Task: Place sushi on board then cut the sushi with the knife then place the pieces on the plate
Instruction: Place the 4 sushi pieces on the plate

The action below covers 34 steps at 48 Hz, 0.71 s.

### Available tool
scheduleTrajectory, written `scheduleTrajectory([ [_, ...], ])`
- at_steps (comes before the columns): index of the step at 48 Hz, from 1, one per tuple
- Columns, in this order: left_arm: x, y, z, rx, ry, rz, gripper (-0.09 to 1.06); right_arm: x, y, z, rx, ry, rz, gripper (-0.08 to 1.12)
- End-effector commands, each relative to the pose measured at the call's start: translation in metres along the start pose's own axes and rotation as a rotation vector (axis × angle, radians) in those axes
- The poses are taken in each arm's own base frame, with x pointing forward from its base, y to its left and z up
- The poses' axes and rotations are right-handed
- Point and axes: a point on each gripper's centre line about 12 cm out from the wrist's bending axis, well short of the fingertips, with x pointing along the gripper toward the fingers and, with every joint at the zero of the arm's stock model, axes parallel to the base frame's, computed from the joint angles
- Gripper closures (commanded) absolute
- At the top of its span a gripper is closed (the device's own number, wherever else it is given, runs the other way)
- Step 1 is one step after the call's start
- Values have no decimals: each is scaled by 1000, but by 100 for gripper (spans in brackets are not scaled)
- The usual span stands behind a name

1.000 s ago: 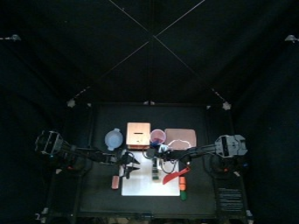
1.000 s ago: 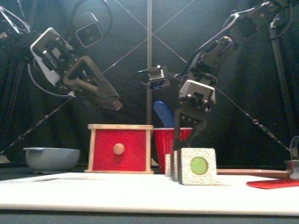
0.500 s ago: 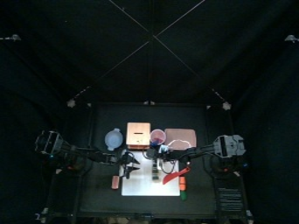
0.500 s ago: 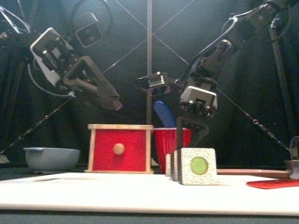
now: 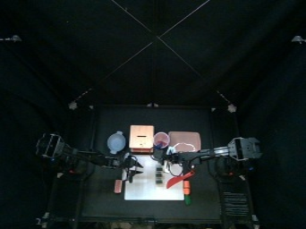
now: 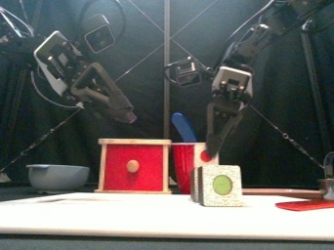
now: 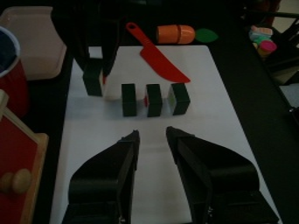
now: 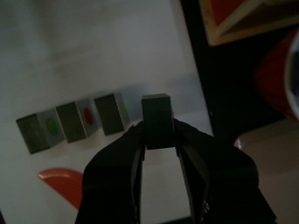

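Right wrist view: the right hand (image 8: 160, 131) is gripping one sushi piece (image 8: 158, 109) across its sides, clear of the white board (image 8: 93, 52). Three other pieces (image 7: 149, 99) are standing in a row on the board, the red knife (image 7: 156, 57) lying at three o'clock of them. The block is looking light, stiff and smooth, so its flat sides are suiting a pinch. The pink tray (image 5: 184, 140) is waiting at one o'clock of the board. The left hand (image 7: 152, 140) is hovering, parted, empty.

White board (image 7: 228, 131) lies bare before the left claw (image 7: 152, 134); three sushi pieces (image 7: 149, 99), red knife (image 7: 158, 61) beyond.
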Motion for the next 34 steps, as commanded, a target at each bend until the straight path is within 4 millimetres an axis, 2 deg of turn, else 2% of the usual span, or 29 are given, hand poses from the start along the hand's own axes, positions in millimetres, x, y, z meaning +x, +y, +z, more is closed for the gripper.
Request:
scheduleTrajectory([
  [1,-2,-1,9,0,-32,-2,24,-34,-6,-3,32,-47,10,48],
  [9,-1,0,10,0,-35,0,24,-52,-12,-21,59,-38,13,48],
  [17,-1,1,11,-1,-37,2,24,-59,-34,-31,107,-36,-22,48],
  [27,-1,1,12,0,-40,2,24,-53,-76,-31,179,-29,-108,48],
  [34,-1,1,12,-1,-40,2,24,-41,-106,-35,216,8,-174,48],
])
